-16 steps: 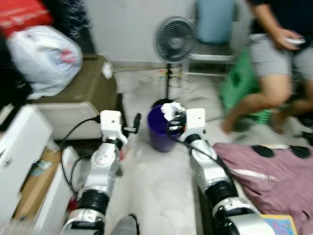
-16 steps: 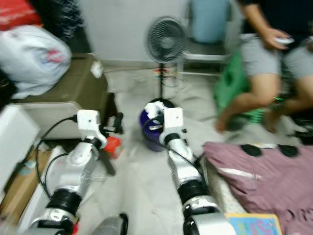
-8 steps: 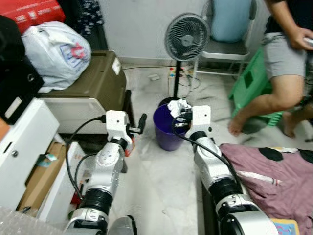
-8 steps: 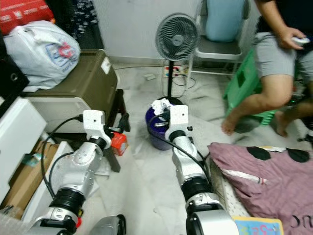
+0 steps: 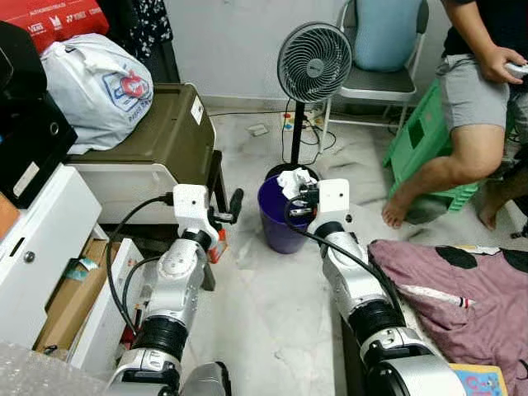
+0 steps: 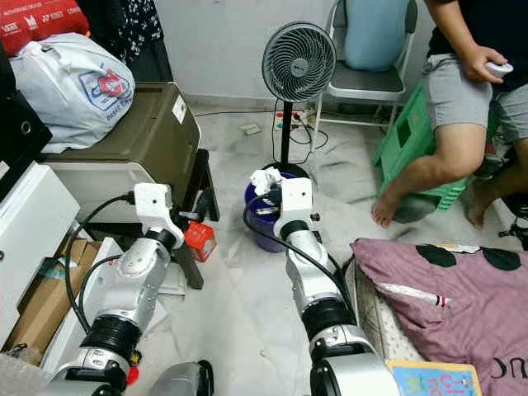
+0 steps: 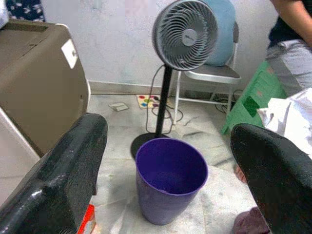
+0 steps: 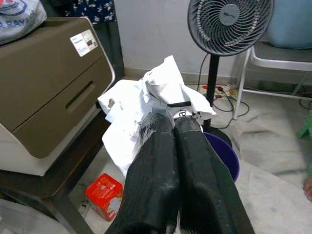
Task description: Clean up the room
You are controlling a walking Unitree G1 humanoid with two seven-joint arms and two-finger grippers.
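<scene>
Cleanup is judged to be mid-way for the present item: a wad of crumpled white paper (image 8: 156, 95) is pinched between the closed fingers of the right gripper (image 8: 173, 124) and is held up short of the purple bin (image 7: 170, 185), which stands on the floor at the foot of the standing fan (image 5: 313, 62). The paper has not yet been let go; release into the bin is taken as a step still to come. The bin interior, as seen from the left wrist, appears bare, no contents being made out. The left gripper (image 7: 168, 146) is held beside the bin on its left, fingers spread wide and nothing between them. Items judged as left to be dealt with: a small red carton (image 6: 200, 239) on the floor by the leg of the low stand carrying the brown printer (image 5: 157, 136), and a mauve cloth (image 5: 462, 289) spread on a low mattress at the right. A white plastic bag (image 5: 99, 82) rests on the printer's rear edge. A seated person's legs (image 5: 462, 140) are noted beyond the bin, at the right
</scene>
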